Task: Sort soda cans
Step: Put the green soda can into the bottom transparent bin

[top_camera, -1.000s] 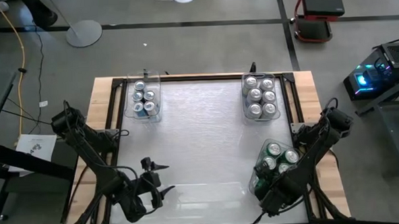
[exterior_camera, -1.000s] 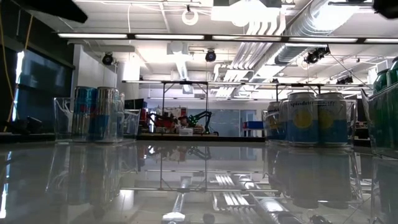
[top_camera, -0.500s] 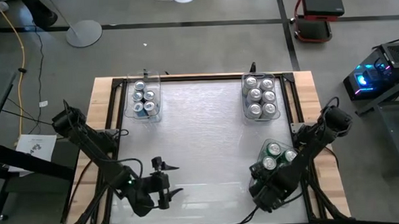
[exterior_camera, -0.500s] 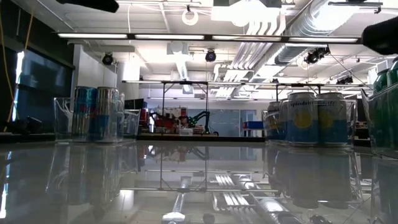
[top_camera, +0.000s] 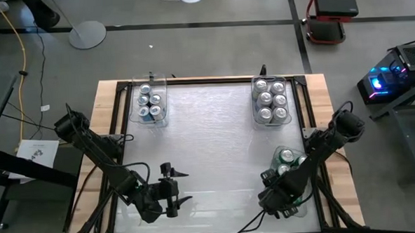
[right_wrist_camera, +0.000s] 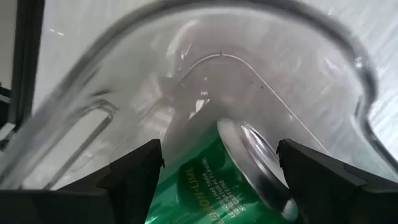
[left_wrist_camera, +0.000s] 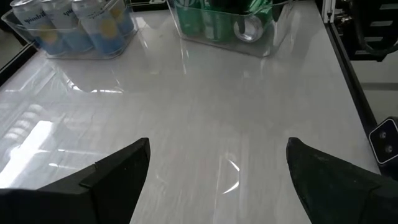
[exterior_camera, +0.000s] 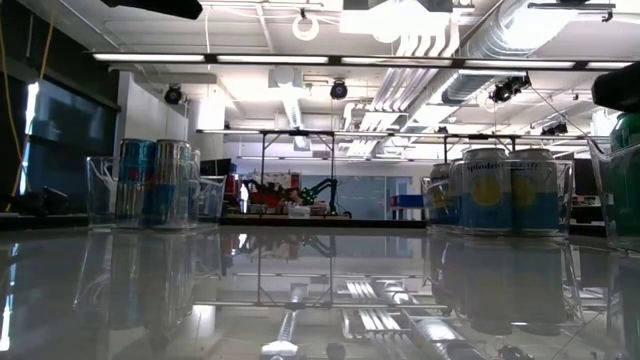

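Three clear bins hold the soda cans. Blue and silver cans (top_camera: 151,101) stand in the far-left bin. Cans with yellow-and-blue labels (top_camera: 271,98) stand in the far-right bin. Green cans (top_camera: 285,162) fill the near-right bin. My right gripper (right_wrist_camera: 219,149) is open and tipped down into that bin's near end. Its fingers stand on either side of a tilted green can (right_wrist_camera: 214,177) with its silver top showing, and I see no touch. My left gripper (top_camera: 174,188) hovers open over bare table near the near-left edge (left_wrist_camera: 217,143).
The white tabletop (top_camera: 209,144) between the bins is bare. The near-right bin's clear wall with a handle slot (right_wrist_camera: 93,134) lies just beyond my right fingers. A black frame rail (top_camera: 117,134) runs round the table. The low view shows the far bins (exterior_camera: 150,185) (exterior_camera: 500,190).
My right gripper has come down and toward the near edge, over the near end of the green-can bin; in the low view its dark shape sinks. My left gripper has moved a little toward the table's right, staying open.
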Controlling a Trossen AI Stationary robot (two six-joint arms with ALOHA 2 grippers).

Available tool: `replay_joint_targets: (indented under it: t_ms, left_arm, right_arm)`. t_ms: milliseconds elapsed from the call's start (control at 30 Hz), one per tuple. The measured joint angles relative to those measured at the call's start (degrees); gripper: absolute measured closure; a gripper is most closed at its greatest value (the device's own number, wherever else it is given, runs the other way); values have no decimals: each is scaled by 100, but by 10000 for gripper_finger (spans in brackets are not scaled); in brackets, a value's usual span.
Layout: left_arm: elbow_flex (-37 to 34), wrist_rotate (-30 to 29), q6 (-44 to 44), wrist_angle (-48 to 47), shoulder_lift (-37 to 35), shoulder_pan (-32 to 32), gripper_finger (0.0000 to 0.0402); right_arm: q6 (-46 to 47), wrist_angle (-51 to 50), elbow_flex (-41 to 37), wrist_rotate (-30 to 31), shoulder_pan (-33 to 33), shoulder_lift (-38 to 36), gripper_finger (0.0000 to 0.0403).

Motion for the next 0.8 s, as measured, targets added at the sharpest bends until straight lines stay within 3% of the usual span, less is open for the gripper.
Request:
replay_joint_targets:
  t_ms: [800]
  left_arm:
    - [2,-2,138,-20,0,0,48]
  right_arm:
    - [1252,-1391,972,-938,170,1,91]
